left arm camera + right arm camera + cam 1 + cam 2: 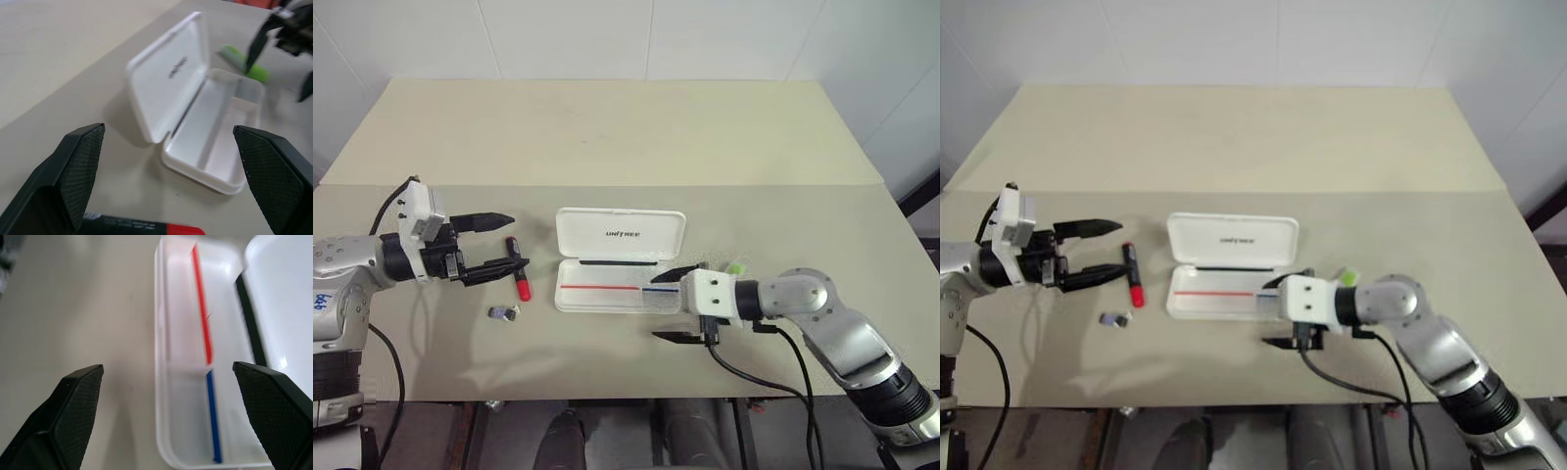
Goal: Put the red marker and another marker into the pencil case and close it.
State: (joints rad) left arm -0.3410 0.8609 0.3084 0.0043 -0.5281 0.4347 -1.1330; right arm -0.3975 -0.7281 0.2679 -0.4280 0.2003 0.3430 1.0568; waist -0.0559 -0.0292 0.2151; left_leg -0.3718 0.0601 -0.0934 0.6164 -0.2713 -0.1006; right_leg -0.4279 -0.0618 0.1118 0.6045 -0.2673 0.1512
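Observation:
The white pencil case [620,232] lies open mid-table, its lid with dark "UNITREE" lettering tipped back and its tray [181,382] empty but for a thin red-and-blue line. The red marker [518,272] lies on the table to the left of the case. My left gripper [499,243] hovers open just over and left of it, holding nothing. The light-green highlighter [736,266] rests on the table off the case's right end. My right gripper [674,305] is open and empty at the tray's right front corner, pointing left.
A small grey clip-like object [503,312] lies in front of the red marker. The tan table [607,137] stretches far behind the case, with its front edge close in front of my right gripper. A black cable hangs from my right wrist.

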